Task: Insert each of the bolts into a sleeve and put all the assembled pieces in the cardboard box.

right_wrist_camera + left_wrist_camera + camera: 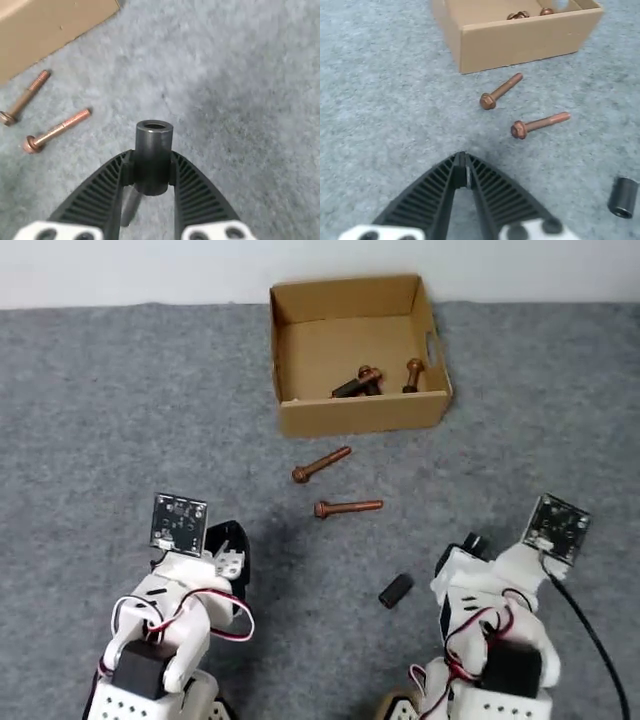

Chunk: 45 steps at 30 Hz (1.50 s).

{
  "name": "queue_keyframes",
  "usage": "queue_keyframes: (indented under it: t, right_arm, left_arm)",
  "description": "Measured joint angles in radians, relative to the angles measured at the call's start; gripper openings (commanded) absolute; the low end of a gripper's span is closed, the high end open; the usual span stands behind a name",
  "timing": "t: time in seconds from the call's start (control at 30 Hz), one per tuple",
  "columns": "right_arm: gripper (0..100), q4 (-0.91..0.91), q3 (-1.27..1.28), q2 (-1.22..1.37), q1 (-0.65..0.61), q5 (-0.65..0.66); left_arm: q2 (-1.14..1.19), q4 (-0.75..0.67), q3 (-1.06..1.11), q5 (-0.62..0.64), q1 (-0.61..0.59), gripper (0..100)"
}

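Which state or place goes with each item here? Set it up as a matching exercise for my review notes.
Column one:
1. left gripper
2. right gripper
3. brown cardboard box
4. two copper-coloured hex-head bolts

Column two:
A. contains bolt-and-sleeve pieces
B. jaws shut, nothing between them
C. lying loose on the grey carpet, in front of the box
D. jaws shut on a black cylindrical sleeve

Pairs: 1-B, 2-D, 3-A, 4-C

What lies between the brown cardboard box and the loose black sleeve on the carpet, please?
Two copper-coloured metal bolts lie there on the grey carpet, as the high view shows.
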Motion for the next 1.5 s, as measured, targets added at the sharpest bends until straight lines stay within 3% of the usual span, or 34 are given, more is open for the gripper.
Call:
queue_keyframes:
  t: [0.23, 0.57, 0.87, 1.03, 1.2, 1.5]
  right_arm:
    - [0.8, 0.000, 0.017, -0.011, -0.003, 0.000]
    - [0.8, 0.000, 0.018, -0.011, -0.003, 0.000]
    - [0.8, 0.000, 0.018, -0.011, -0.003, 0.000]
    - [0.8, 0.000, 0.018, -0.011, -0.003, 0.000]
    - [0.8, 0.000, 0.018, -0.011, -0.003, 0.000]
    - [0.8, 0.000, 0.018, -0.011, -0.003, 0.000]
  left_arm:
    - [0.137, 0.000, -0.091, 0.037, 0.031, 1]
    - [0.792, 0.000, -0.565, 0.169, 0.075, 0]
    - [1.280, 0.011, -0.919, 0.423, 0.081, 1]
    - [1.496, 0.091, -1.079, 0.476, 0.117, 11]
    - [1.702, 0.173, -1.240, 0.425, 0.169, 17]
    - [2.081, 0.379, -1.582, 0.058, 0.175, 19]
